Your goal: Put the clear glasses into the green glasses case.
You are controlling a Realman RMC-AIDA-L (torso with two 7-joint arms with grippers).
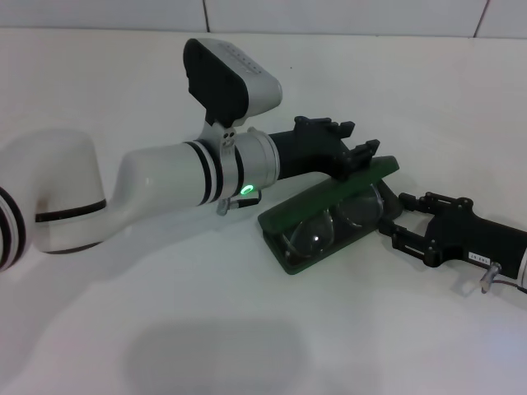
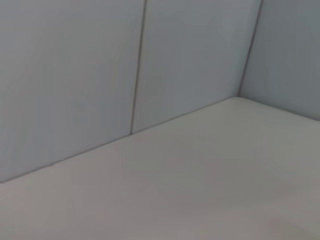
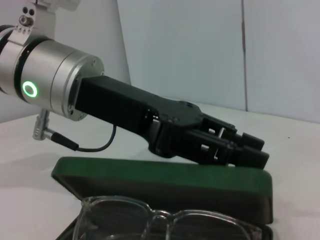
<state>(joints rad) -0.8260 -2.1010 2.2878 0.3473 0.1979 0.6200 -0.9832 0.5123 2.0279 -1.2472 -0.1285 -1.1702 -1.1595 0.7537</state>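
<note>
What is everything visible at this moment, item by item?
clear glasses: one, transparent, lying inside the open case.
green glasses case: one, dark green with dark lining, open on the table, lid raised at the far side.
table: one, white, under everything.
wall: pale panels with seams, behind the table.
left gripper: one, black, reaching over the case lid; jaws part open.
right gripper: one, black, beside the case's right end, jaws open.
</note>
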